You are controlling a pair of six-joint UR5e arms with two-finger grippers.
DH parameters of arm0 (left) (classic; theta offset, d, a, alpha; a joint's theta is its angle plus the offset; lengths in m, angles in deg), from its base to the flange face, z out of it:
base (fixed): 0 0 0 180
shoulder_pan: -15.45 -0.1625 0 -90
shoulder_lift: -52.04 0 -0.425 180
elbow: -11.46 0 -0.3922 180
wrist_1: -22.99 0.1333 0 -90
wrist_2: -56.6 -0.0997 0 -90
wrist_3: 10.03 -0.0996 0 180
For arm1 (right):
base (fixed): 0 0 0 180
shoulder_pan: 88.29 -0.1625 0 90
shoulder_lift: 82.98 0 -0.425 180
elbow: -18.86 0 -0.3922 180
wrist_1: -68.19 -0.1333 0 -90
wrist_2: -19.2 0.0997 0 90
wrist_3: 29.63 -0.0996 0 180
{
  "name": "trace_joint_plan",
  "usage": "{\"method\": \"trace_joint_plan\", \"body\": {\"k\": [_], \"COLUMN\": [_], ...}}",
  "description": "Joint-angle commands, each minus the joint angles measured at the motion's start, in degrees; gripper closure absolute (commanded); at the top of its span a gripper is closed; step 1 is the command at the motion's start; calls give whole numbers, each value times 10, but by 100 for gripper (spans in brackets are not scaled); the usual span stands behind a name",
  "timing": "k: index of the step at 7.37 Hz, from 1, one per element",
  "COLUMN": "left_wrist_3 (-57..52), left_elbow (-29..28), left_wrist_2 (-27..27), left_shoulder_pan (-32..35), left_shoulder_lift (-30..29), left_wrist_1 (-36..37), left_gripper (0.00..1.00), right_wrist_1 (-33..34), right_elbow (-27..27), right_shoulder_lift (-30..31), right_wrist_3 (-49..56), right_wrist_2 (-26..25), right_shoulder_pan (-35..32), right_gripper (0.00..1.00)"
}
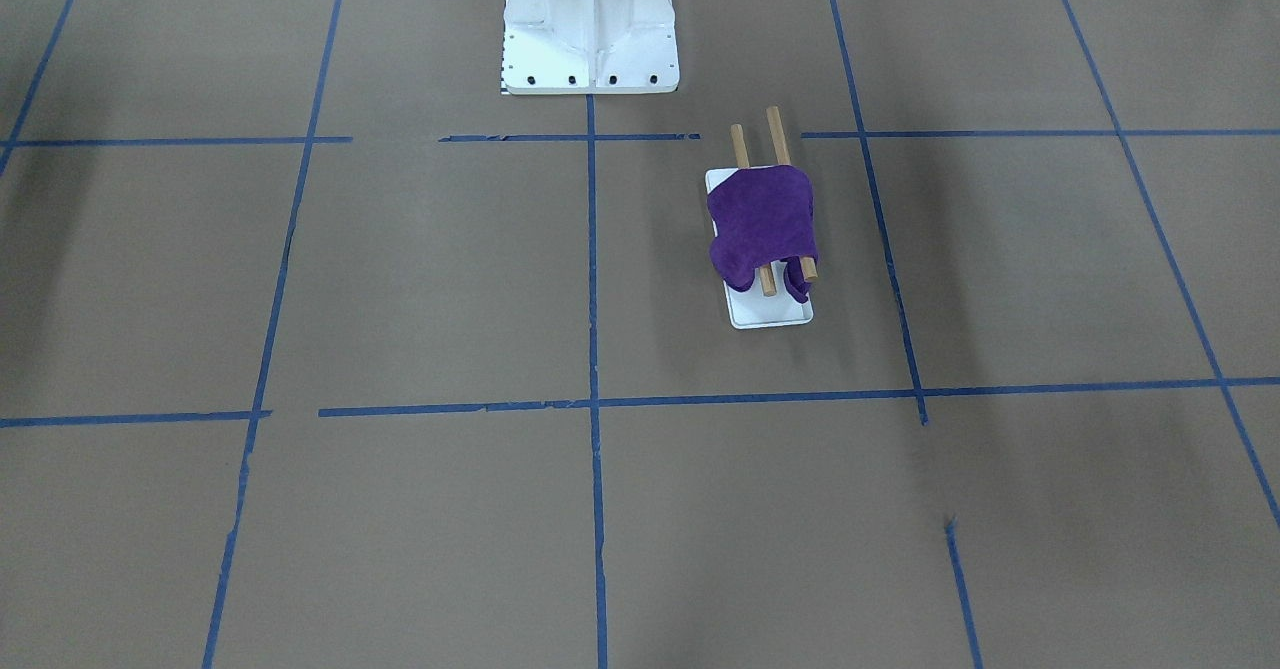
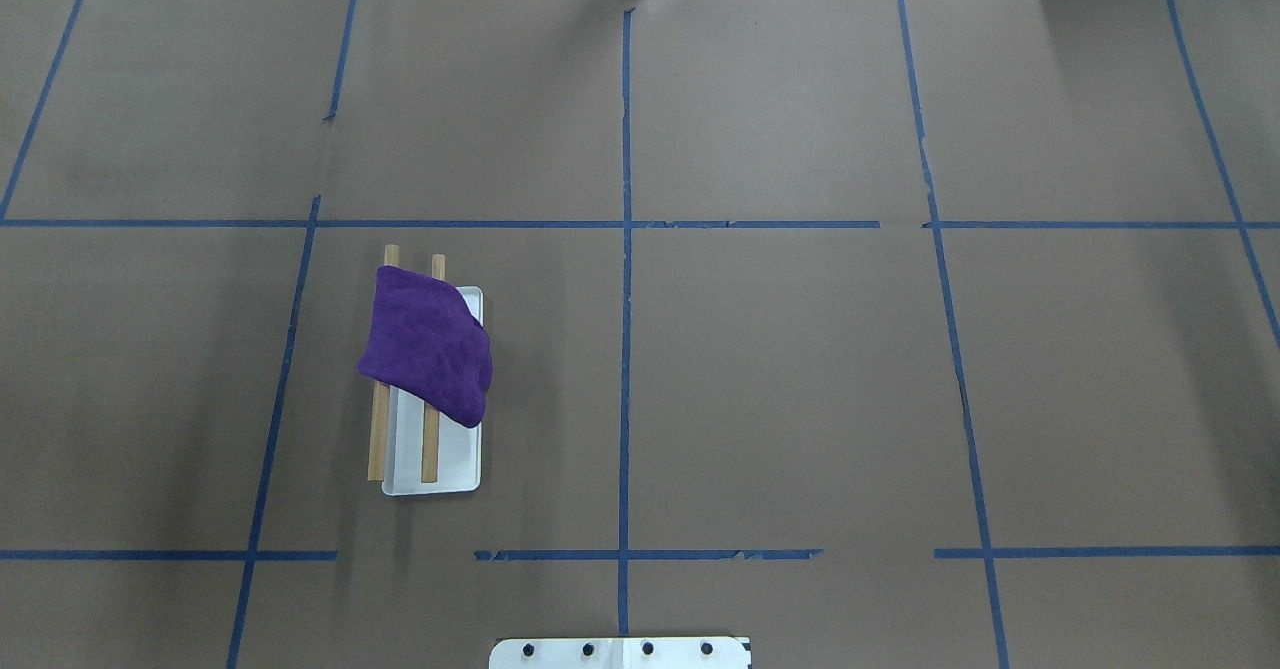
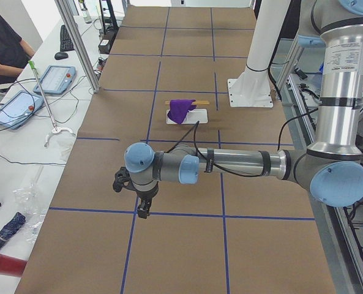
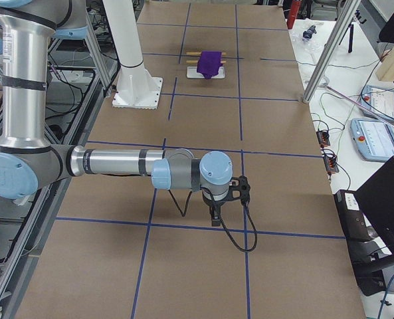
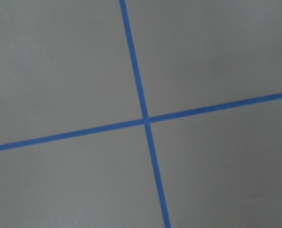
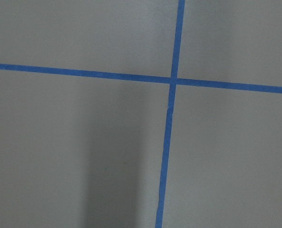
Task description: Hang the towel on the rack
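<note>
A purple towel (image 2: 428, 354) lies draped over the two wooden dowel rods of the rack (image 2: 437, 474), which has a white tray base. It also shows in the front view, towel (image 1: 762, 221) on rack (image 1: 770, 312), and in the side views (image 3: 181, 109) (image 4: 210, 62). My left gripper (image 3: 141, 208) shows only in the exterior left view, high over the table and far from the rack; I cannot tell whether it is open or shut. My right gripper (image 4: 214, 214) shows only in the exterior right view, also far from the rack; I cannot tell its state.
The white bolted robot pedestal (image 1: 590, 24) stands at the table's robot side. Brown paper with blue tape lines (image 2: 626, 249) covers the table. Both wrist views show only paper and crossing tape. An operator (image 3: 3, 46) and tablets sit beside the table.
</note>
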Motion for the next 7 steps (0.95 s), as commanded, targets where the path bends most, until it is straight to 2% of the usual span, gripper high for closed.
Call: {"method": "trace_joint_plan", "body": {"k": [1, 7], "left_wrist_3": [1, 6], "left_elbow": [-3, 6], "left_wrist_2": [3, -3], "left_shoulder_pan": [2, 26], "left_shoulder_lift": [7, 0], "left_wrist_1": [-8, 10], "left_gripper": [0, 0], "right_wrist_1": [0, 0], "right_elbow": [-1, 0], "right_shoulder_lift": [0, -1], "right_wrist_3": [0, 0], "right_wrist_2": [1, 1], "right_shoulder_pan": [0, 0], "right_gripper": [0, 0]}}
